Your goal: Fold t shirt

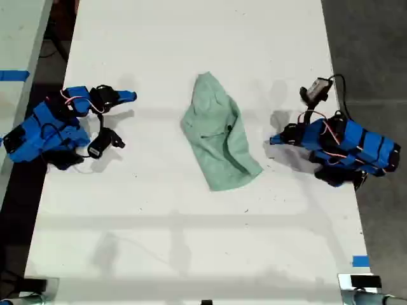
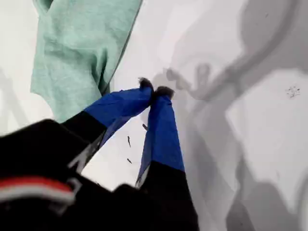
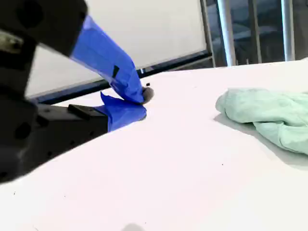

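The t shirt [image 1: 219, 136] is a pale mint-green, wrinkled bundle lying in the middle of the white table [image 1: 191, 241]. My first gripper [image 1: 275, 140], on the arm at the exterior view's right, is shut with its blue tips touching, and nothing is held. In the first wrist view the first gripper [image 2: 154, 91] rests close beside the t shirt [image 2: 77, 48] without touching it. My second gripper [image 1: 130, 96], at the exterior view's left, is farther from the cloth. In the second wrist view the second gripper [image 3: 142, 98] is shut and empty, with the t shirt [image 3: 269, 113] off to one side.
Both blue arms are at the table's two sides in the exterior view. A strip of blue tape [image 1: 360, 261] marks the table near the exterior view's lower right. Dark floor lies beyond the table's edges.
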You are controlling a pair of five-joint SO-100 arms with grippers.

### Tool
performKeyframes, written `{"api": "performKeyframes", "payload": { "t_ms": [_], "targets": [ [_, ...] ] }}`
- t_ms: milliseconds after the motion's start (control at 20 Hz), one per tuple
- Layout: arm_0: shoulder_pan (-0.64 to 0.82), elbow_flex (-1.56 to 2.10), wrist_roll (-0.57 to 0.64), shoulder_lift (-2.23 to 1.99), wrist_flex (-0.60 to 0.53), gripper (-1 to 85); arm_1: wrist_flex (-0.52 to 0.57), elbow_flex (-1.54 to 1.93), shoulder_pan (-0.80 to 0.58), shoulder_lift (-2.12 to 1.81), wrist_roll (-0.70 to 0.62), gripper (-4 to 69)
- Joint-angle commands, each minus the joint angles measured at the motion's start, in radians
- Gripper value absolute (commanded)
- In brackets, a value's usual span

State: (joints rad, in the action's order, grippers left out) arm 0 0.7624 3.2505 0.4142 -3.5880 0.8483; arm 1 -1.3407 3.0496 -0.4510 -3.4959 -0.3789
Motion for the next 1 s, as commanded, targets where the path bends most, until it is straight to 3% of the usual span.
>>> {"api": "performKeyframes", "payload": {
  "t_ms": [0,150,300,450,500,550,700,800,950],
  "targets": [
    [-0.046,0.04,-0.009,-0.009,-0.015,3.7,0.003,0.055,0.034,-0.012,0.029,-0.5],
    [-0.034,0.04,-0.012,-0.009,-0.008,10.3,0.003,0.055,0.032,-0.012,0.031,-0.5],
    [-0.054,0.04,-0.003,-0.009,-0.015,-0.2,0.003,0.055,0.032,-0.012,0.031,-0.2],
    [-0.058,0.04,0.002,-0.009,-0.021,0.6,0.003,0.055,0.032,-0.012,0.029,8.3],
    [-0.051,0.04,-0.002,-0.009,-0.018,4.5,0.003,0.055,0.031,-0.012,0.028,9.6],
    [-0.043,0.04,-0.003,-0.009,-0.015,8.4,0.003,0.055,0.032,-0.012,0.031,-0.9],
    [-0.035,0.04,-0.011,-0.009,-0.008,11.3,0.003,0.055,0.035,-0.012,0.034,-0.8],
    [-0.051,0.04,0.003,-0.009,-0.017,-0.2,0.003,0.055,0.032,-0.012,0.034,-0.8],
    [-0.109,0.04,0.052,-0.009,-0.067,-0.3,-0.092,-0.018,0.048,-0.012,0.023,-0.8]
  ]
}}
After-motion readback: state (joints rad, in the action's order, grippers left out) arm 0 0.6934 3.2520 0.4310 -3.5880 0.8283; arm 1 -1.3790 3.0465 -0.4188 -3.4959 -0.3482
